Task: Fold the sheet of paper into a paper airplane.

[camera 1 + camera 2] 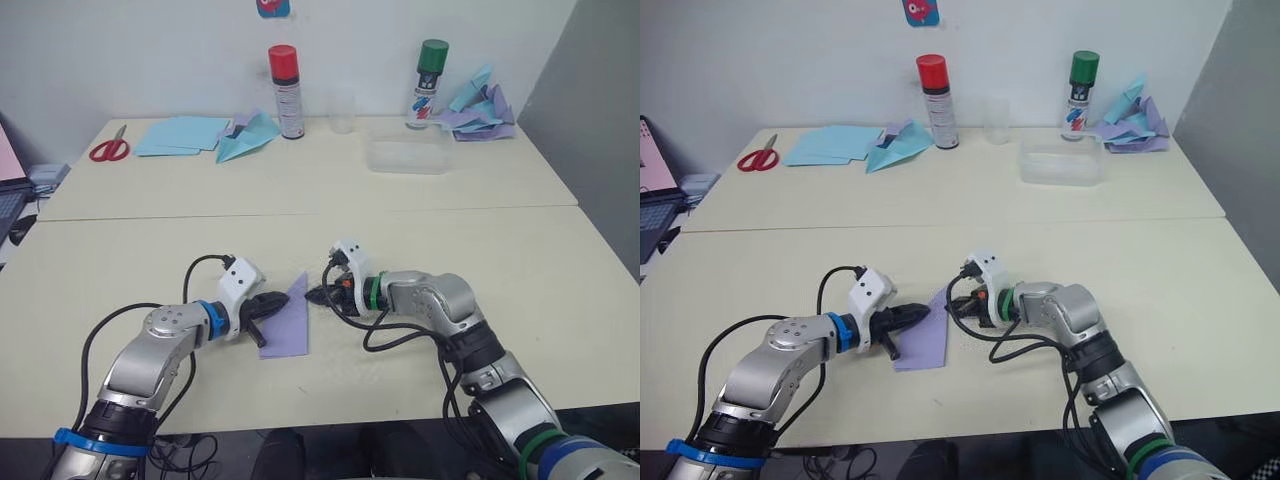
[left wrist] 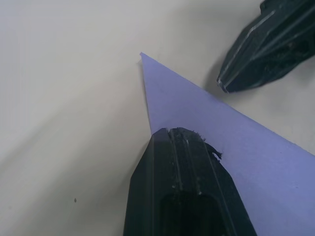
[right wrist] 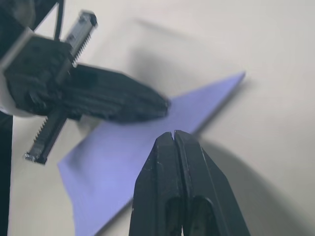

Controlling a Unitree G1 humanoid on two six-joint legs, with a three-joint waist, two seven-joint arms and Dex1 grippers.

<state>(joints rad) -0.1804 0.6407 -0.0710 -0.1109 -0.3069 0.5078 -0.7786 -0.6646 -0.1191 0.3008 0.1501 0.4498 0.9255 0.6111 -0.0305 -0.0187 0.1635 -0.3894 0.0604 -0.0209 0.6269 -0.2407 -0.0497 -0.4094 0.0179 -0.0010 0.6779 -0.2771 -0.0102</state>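
Near the front edge of the desk (image 1: 560, 260), the lavender sheet of paper (image 1: 285, 325) lies partly folded, one pointed corner lifted. The left pincer (image 1: 272, 306) rests on it with fingers closed together, while the right pincer (image 1: 322, 294), fingers pressed tight, sits just beside the raised point. No writing on the far spray cans (image 1: 284, 90) can be read.
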